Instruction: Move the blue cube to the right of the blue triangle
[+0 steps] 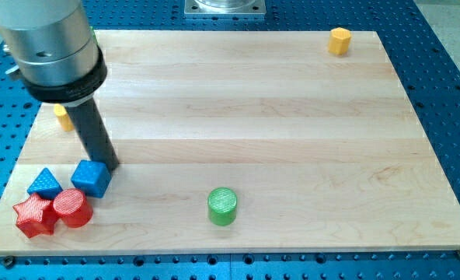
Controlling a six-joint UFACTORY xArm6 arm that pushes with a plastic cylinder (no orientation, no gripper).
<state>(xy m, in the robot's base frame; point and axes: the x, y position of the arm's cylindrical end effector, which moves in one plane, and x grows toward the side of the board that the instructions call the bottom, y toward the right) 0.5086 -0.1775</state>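
Observation:
The blue cube (91, 177) lies near the view's bottom left, just right of the blue triangle (44, 183), with a small gap between them. My tip (110, 166) rests on the board at the cube's upper right corner, touching or nearly touching it. The rod rises up and left to the large grey arm body (51, 43).
A red star (33, 215) and a red cylinder (71, 208) sit just below the blue blocks. A green cylinder (223, 206) stands at bottom centre. A yellow block (62, 115) is partly hidden behind the rod at left. A yellow hexagonal block (339, 40) lies at top right.

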